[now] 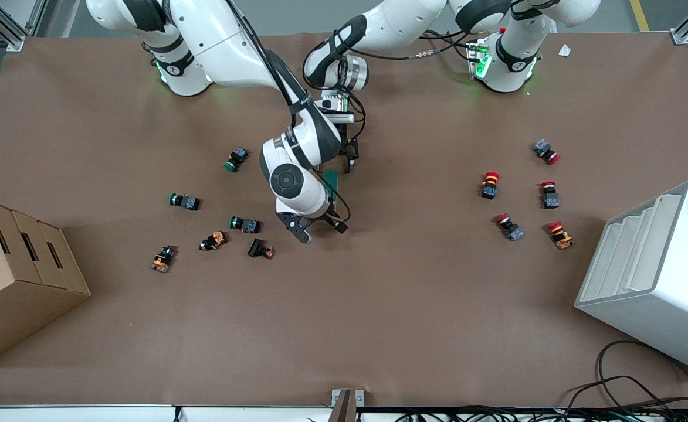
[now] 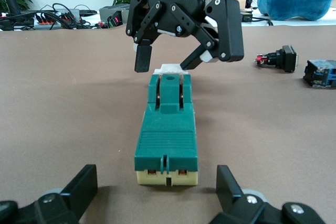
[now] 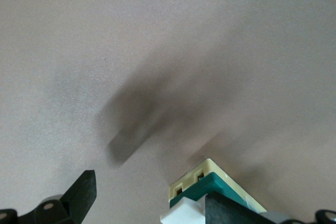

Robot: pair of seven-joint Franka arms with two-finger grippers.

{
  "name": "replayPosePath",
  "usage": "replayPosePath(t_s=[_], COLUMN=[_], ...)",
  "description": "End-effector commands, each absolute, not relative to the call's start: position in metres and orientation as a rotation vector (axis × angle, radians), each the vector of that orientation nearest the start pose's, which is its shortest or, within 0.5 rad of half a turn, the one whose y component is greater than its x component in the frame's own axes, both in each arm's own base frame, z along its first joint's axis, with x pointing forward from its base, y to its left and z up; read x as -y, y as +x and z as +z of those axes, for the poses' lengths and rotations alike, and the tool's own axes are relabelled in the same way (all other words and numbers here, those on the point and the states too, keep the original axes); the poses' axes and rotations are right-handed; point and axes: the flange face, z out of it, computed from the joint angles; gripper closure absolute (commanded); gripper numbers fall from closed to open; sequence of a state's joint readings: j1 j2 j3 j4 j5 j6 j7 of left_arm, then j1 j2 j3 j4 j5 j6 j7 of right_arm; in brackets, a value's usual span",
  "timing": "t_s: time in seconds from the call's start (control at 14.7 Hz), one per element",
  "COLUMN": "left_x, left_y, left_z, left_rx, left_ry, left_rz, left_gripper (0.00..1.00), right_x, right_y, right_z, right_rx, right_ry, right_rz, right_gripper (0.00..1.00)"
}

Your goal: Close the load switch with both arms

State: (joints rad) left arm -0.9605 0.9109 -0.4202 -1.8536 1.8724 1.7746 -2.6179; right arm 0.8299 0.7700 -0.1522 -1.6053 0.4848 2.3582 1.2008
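Observation:
The load switch [image 1: 332, 183] is a narrow dark-green block that lies flat on the brown table at mid-table. In the left wrist view it [image 2: 167, 135] shows lengthwise, with its cream end toward my left gripper [image 2: 156, 182]. My left gripper [image 1: 344, 164] is open, one finger on each side just short of that end. My right gripper [image 1: 320, 225] is open over the switch's other end, where the white handle piece [image 2: 168, 68] sits. In the right wrist view one finger [image 3: 236, 208] rests against the white handle [image 3: 184, 213] on the switch [image 3: 210, 187]. The right gripper also shows in the left wrist view [image 2: 164, 65].
Green and orange push-buttons [image 1: 244, 224] lie toward the right arm's end, and red-capped ones [image 1: 489, 184] toward the left arm's end. A cardboard box [image 1: 15, 281] stands at the right arm's end. A white bin [image 1: 654, 275] stands at the left arm's end.

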Motion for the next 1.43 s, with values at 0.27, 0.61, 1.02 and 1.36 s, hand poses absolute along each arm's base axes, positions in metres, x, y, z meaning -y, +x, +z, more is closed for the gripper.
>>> replayPosePath(t_s=[0.27, 0.61, 1.02, 1.36], left_x=[0.559, 0.563, 0.587, 0.617], left_y=[0.196, 0.195, 0.204, 0.253], left_z=[0.049, 0.063, 0.104, 0.218], left_rx=[-0.001, 0.025, 0.105, 0.248], left_ry=[-2.604, -2.599, -2.612, -2.656], left_rz=[-1.686, -1.632, -1.54, -1.262], left_gripper=[0.0, 0.0, 0.0, 0.0], right_x=[-0.448, -0.407, -0.232, -0.066], right_y=[0.552, 0.591, 0.646, 0.65], right_z=[0.134, 0.171, 0.303, 0.416], right_rx=[-1.124, -1.003, -0.433, -0.062], right_ry=[-2.722, -2.768, -3.001, -3.145], right_rz=[0.151, 0.207, 0.37, 0.346], right_gripper=[0.0, 0.0, 0.0, 0.0])
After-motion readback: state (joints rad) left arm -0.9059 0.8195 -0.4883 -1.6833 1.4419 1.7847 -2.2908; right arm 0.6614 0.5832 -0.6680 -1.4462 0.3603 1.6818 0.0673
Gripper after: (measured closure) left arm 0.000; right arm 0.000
